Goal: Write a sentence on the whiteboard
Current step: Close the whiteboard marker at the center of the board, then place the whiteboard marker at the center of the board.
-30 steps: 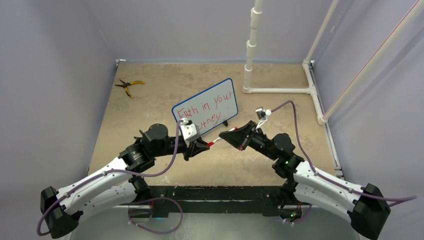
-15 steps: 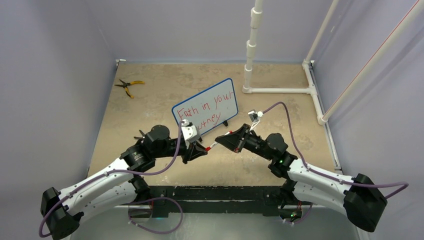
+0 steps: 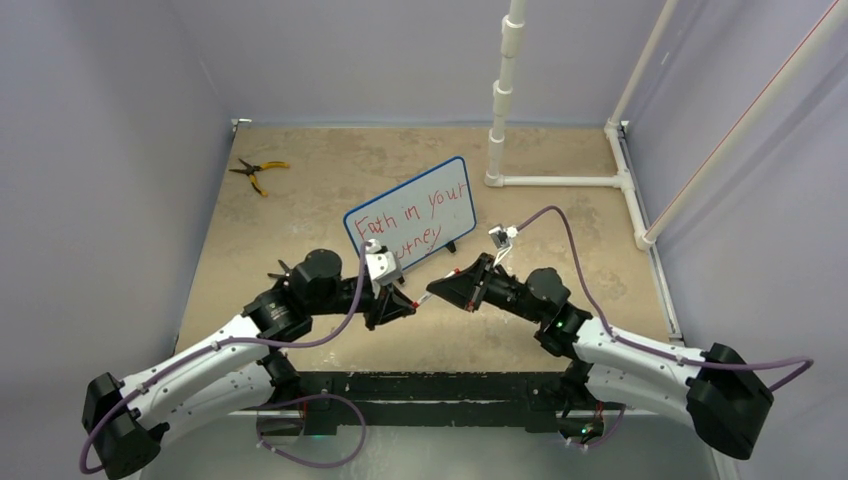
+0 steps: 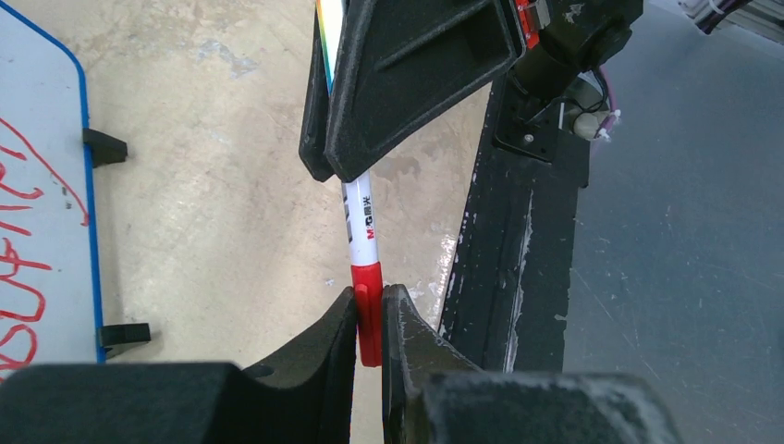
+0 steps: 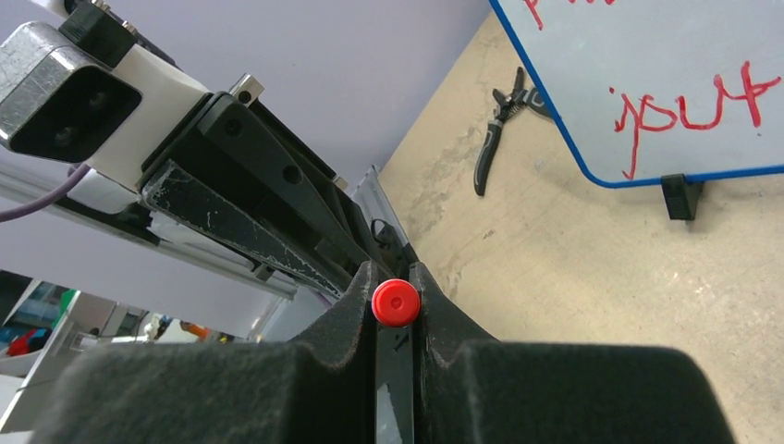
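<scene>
While the whiteboard (image 3: 452,222) stands bearing its red sentence (image 3: 412,213), just in front of it the left gripper (image 4: 370,298) pinches the red cap (image 4: 369,324) of a marker (image 4: 362,217), whose barrel the right gripper (image 5: 396,276) clamps.

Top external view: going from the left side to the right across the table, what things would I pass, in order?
pliers → left gripper → marker → right gripper → white pipe frame. The whiteboard is left out: it spans the same stretch as both grippers.
</scene>
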{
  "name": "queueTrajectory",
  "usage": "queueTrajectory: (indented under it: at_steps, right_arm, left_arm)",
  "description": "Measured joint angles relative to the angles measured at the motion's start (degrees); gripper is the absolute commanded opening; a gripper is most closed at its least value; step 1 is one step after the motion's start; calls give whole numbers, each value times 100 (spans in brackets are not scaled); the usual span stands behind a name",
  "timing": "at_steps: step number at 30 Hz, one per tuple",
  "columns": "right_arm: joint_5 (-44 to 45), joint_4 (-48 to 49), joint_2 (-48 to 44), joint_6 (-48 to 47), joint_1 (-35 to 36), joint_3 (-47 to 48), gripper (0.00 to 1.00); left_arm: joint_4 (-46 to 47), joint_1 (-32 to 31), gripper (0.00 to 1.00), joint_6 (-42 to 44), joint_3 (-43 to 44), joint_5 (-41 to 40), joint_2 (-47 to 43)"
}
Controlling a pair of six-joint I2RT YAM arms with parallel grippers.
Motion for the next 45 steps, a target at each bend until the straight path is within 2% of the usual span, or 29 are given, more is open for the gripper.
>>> queueTrajectory:
  at_steps: [4,7,13,16,18,22,25,28,30,33,38,43,45]
  right_arm:
    - [302,-756,-367,-33,105,107,0]
    - [791,-1947,-702,-35,232,358,0]
    - [2179,-3687,-852,-175,173,828,0]
    - [2476,-4044,-629,-361,-116,848,0]
    - [2518,-4175,-380,-509,-470,846,0]
    - [2520,-4245,94,-789,-1237,811,0]
    - [2533,-4251,304,-909,-1482,804,5]
    - [2573,-4247,540,-979,-1683,807,8]
    - [2573,-4153,684,-955,-1825,831,14]
    - [2673,-3991,855,-951,-2004,881,33]
    - [2924,-4118,1091,-1016,-2225,887,59]
    - [3182,-4374,992,-1106,-2374,907,87]
    - [3324,-4572,863,-1147,-2400,990,93]
  left_arm:
    - [37,0,39,11,28,72,149]
    - [363,-4,51,17,179,48,155]
    - [763,0,61,15,391,-317,-81]
    - [636,15,70,11,472,-1027,-85]
    - [511,66,76,0,492,-1729,-136]
    - [284,341,78,-72,490,-3023,-511]
    - [273,575,83,-173,490,-3526,-697]
    - [247,970,83,-271,505,-3847,-719]
    - [210,1305,83,-356,511,-3932,-643]
    - [133,1967,84,-533,525,-3960,-459]
    - [-24,2997,86,-861,529,-3954,-297]
    - [-63,3460,93,-1062,529,-4059,-350]
    - [-118,3482,94,-1102,529,-4166,-382]
